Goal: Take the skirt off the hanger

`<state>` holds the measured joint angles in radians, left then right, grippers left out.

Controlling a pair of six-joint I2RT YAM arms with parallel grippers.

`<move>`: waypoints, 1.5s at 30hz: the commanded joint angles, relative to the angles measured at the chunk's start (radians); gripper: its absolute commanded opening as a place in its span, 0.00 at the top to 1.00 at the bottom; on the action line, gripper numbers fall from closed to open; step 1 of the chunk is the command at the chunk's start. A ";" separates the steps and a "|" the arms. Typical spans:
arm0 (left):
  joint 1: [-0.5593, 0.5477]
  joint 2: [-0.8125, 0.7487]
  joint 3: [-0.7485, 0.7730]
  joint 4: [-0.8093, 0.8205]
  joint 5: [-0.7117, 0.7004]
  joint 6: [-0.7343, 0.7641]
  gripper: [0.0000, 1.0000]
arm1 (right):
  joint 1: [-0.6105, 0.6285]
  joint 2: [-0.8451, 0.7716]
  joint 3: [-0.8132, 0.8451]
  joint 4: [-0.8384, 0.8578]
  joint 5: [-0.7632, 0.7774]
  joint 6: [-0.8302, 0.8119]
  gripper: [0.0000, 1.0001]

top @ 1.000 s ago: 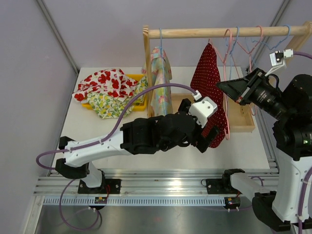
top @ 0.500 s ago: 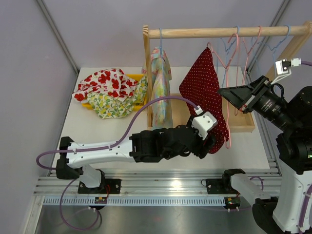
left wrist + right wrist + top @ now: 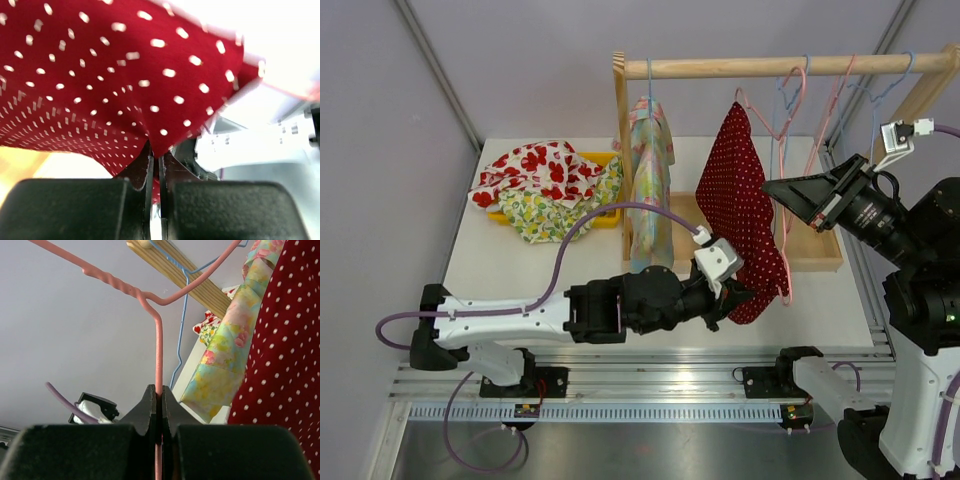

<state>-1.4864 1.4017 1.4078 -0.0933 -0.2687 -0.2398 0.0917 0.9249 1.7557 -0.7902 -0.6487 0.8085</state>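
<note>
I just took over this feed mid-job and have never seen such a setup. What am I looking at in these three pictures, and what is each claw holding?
These are two robot arms bolted at the near edge of the table, each ending in a two-finger gripper. The wide picture comes from a fixed camera above and behind them; the other two come from wrist cameras looking past their own fingers. On the table stands a wooden rail with hangers, carrying a red dotted skirt and a pastel floral garment; a pile of printed clothes lies at the back left. The left gripper is shut on the skirt's lower edge. The right gripper is shut on the pink hanger.
</note>
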 commanded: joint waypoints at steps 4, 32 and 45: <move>-0.133 -0.092 -0.359 0.087 0.007 -0.096 1.00 | 0.005 0.129 0.174 0.060 -0.002 -0.066 1.00; -0.255 -0.489 -0.140 -0.772 -0.609 -0.262 1.00 | 0.005 0.270 -0.061 0.187 0.053 -0.123 1.00; -0.069 -0.559 0.102 -0.965 -0.751 -0.040 1.00 | 0.005 0.172 -0.133 0.129 0.054 -0.192 0.00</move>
<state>-1.6142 0.8658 1.4715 -1.0996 -0.9630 -0.4084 0.0975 1.1213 1.6211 -0.6464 -0.5915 0.6556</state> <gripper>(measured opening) 0.016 0.966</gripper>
